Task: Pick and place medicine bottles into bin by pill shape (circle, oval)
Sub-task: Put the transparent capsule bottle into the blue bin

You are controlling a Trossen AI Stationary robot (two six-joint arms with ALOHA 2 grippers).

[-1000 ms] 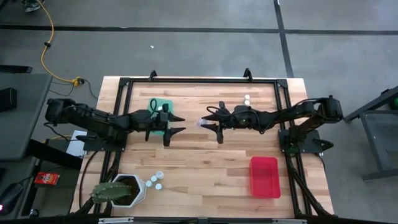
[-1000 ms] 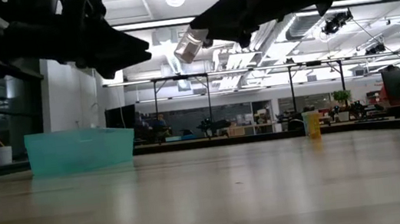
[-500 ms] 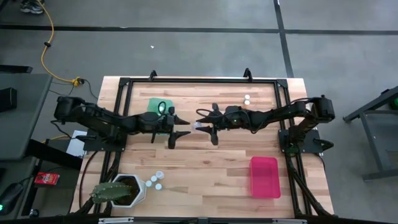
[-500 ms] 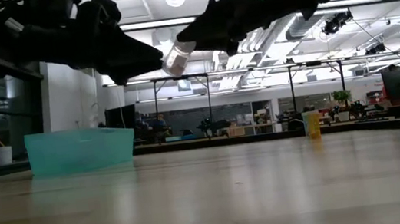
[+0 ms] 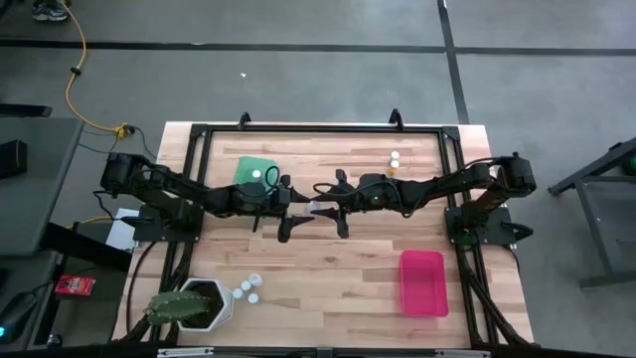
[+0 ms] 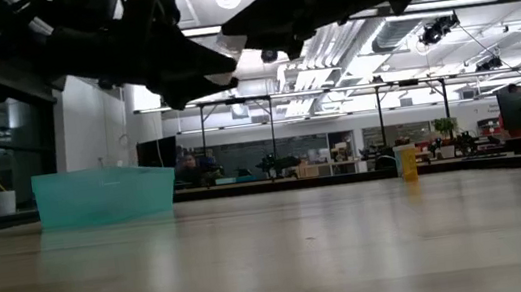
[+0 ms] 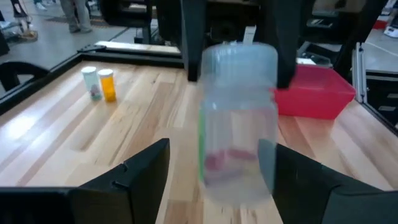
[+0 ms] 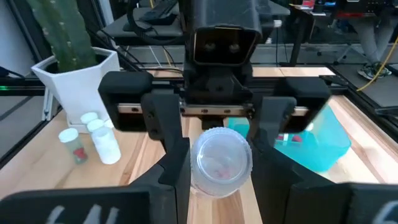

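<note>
Jaws, right gripper (image 5: 328, 206): closed on one medicine bottle (image 5: 316, 207), held in the air over the middle of the table (image 5: 328, 268). Bottle held at a slant, gripped at one end, other end pointed toward the left arm.

Jaws, left gripper (image 5: 298, 209): spread wide, one finger on each side of the same bottle (image 7: 239, 124). Clear gap on one side in the left wrist view; contact on the other side not determinable.

Both grippers nose to nose, well above the table surface in the low view.

Bottle body: pale and translucent, with reddish contents visible through the wall (image 8: 221, 158).

Remaining items on the table:
- Teal bin (image 5: 253, 169) near the far edge on the left arm's side, just beside the left gripper; white cap visible inside.
- Red bin (image 5: 422, 282) near the front edge on the right arm's side.
- Four white-capped bottles (image 5: 248, 288) at the front, next to the cactus pot (image 5: 194, 303).
- Two bottles (image 5: 395, 159) upright at the far edge, one with an orange body.
</note>
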